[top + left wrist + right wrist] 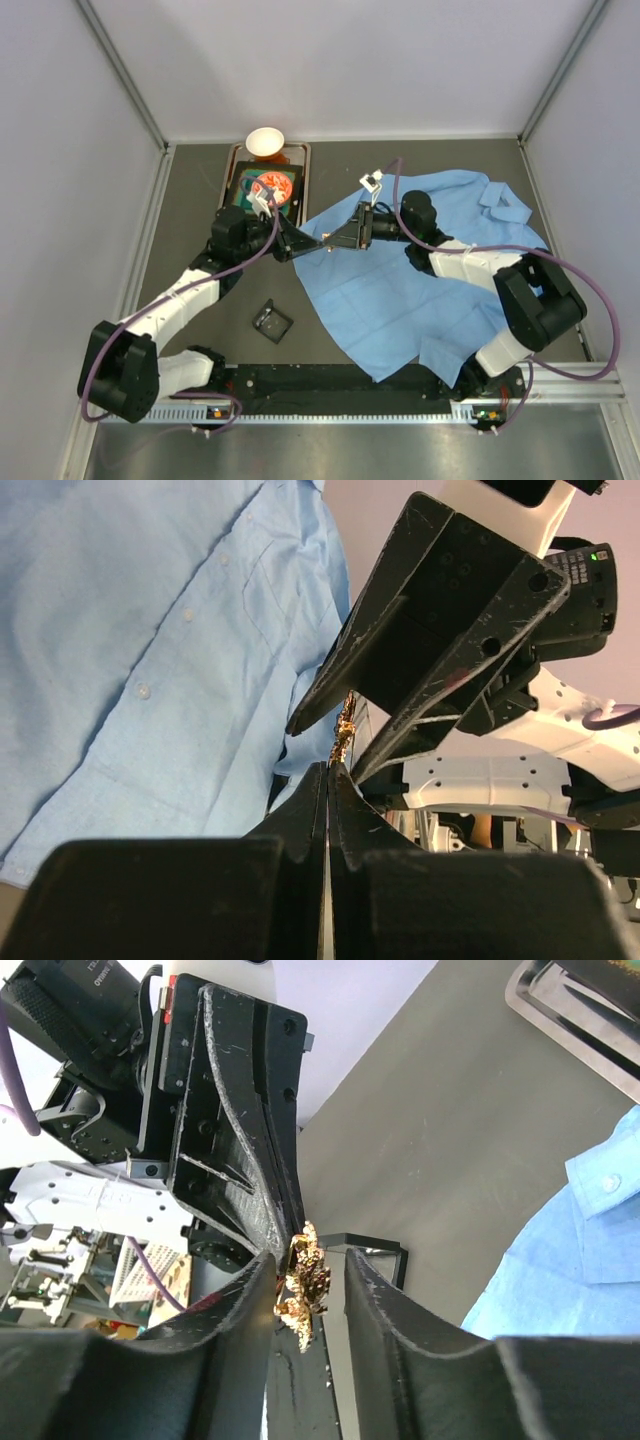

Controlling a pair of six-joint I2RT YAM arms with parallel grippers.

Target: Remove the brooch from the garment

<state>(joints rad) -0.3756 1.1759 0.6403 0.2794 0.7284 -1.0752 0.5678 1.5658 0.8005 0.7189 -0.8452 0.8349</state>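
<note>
The brooch (325,247), a small gold-silver ornament, hangs in the air at the left edge of the light blue shirt (420,290), free of the fabric. My left gripper (316,249) is shut on the brooch (345,730); its jaws meet in the left wrist view (328,768). My right gripper (333,244) is open, with its jaws on either side of the brooch (303,1285). In the right wrist view, the right gripper (308,1265) has a gap wider than the brooch. The left gripper's fingers (250,1160) pinch the brooch's top there.
A small dark square box (271,322) sits on the table in front of the left arm. A tray (240,165) at the back holds a red-orange item (270,187), with a white bowl (265,142) behind it. The shirt covers the right half of the table.
</note>
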